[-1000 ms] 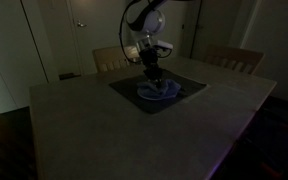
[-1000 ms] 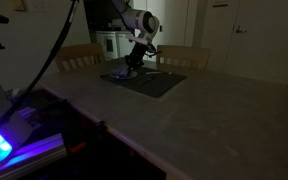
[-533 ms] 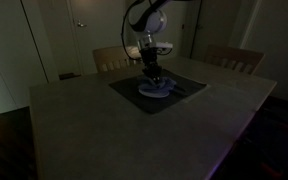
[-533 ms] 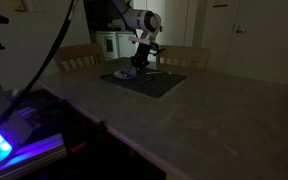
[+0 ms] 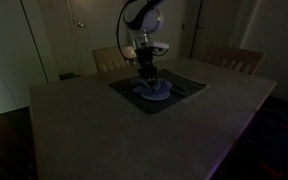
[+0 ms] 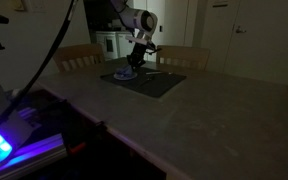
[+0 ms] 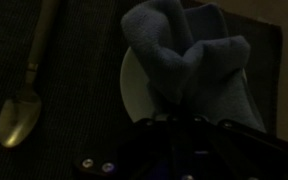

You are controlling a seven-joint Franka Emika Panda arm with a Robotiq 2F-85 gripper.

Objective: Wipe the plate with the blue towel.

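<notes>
The claw [image 7: 187, 113] grips the blue towel [image 7: 192, 58] (bunched); plate [image 7: 134, 88] beneath.

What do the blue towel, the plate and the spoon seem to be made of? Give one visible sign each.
The blue towel: soft matte cloth; it bunches in thick folds. The plate: probably glazed ceramic, perhaps plastic; smooth, even white. The spoon: likely metal; its bowl shows a dull sheen.

Spoon [image 7: 26, 95] lies just beside plate [image 7: 134, 88]; table [image 5: 104, 130] near side open; chairs [image 5: 234, 58] behind far edge.
</notes>
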